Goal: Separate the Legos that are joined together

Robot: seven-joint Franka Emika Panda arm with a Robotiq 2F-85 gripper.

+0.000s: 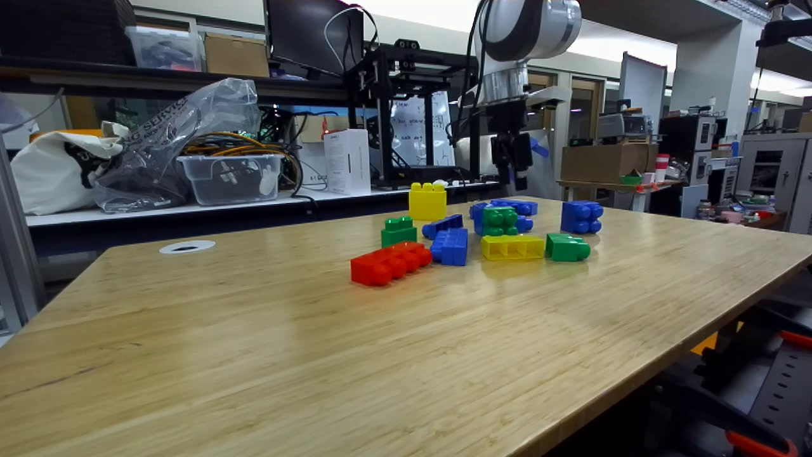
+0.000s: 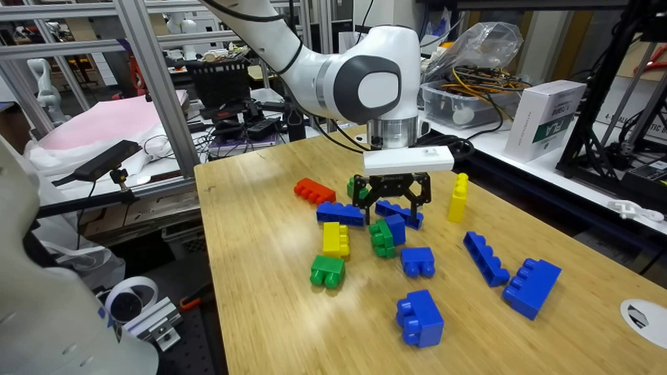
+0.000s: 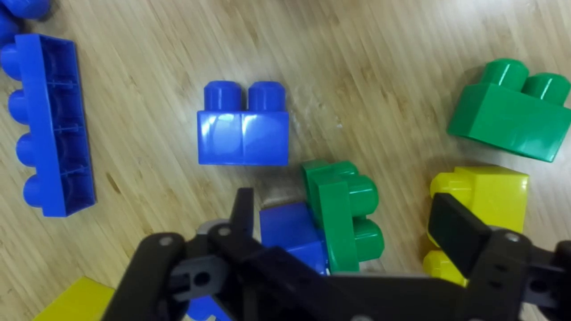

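A green Lego (image 3: 341,218) is joined side-on to a blue Lego (image 3: 285,223). This stack lies on the table and also shows in an exterior view as green (image 2: 383,239) and blue (image 2: 396,229). My gripper (image 3: 343,196) is open and empty, above the stack, with its fingers spread wide on either side of it in the wrist view. In both exterior views the gripper (image 1: 512,181) (image 2: 391,216) is raised above the bricks. The lower part of the blue Lego is hidden behind the gripper in the wrist view.
Around the stack lie a small blue brick (image 3: 243,138), a yellow brick (image 3: 502,196), a green brick (image 3: 513,118) and a long blue brick (image 3: 55,129). A red brick (image 1: 387,263), an upright yellow brick (image 1: 427,202) and several other blue bricks stand on the wooden table (image 1: 317,355).
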